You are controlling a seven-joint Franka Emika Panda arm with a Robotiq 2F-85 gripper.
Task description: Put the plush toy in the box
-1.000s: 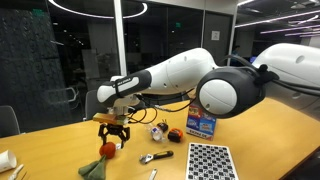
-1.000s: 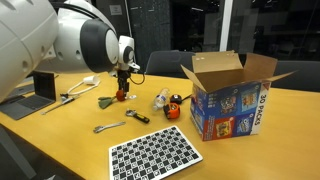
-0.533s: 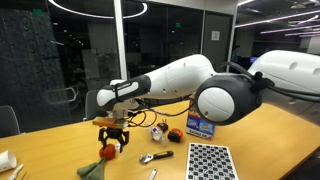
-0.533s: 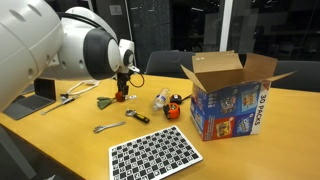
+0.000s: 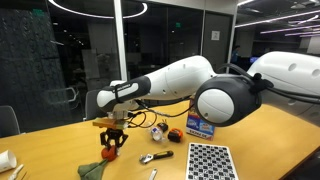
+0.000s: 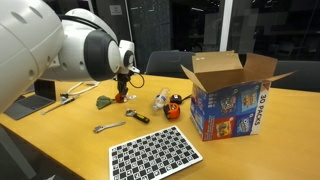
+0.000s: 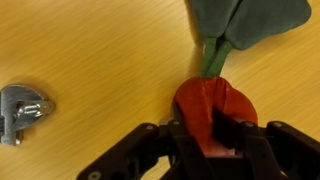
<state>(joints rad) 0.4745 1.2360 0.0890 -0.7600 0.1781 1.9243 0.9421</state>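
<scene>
The plush toy [image 7: 208,100] lies on the wooden table, its round red head toward the gripper and its dark green leaves [image 7: 245,20] spread away from it. My gripper [image 7: 215,132] points straight down, and its black fingers pinch the red head from both sides, creasing it. In both exterior views the gripper [image 5: 113,146] [image 6: 122,93] stands low over the toy [image 5: 106,153] [image 6: 119,97] at the table's far end from the box. The box [image 6: 230,100] [image 5: 201,124] stands upright with its top flaps open.
A black-and-white checkered board [image 6: 155,155] lies near the front edge. An orange-black round gadget [image 6: 173,106], an adjustable wrench [image 6: 137,116] and a wrench [image 6: 108,127] lie between toy and box. A metal part [image 7: 22,108] rests beside the toy. A laptop [image 6: 40,85] sits further off.
The fingers stood wide around the toy a second ago and have now closed onto its red head. The arm has hardly shifted.
</scene>
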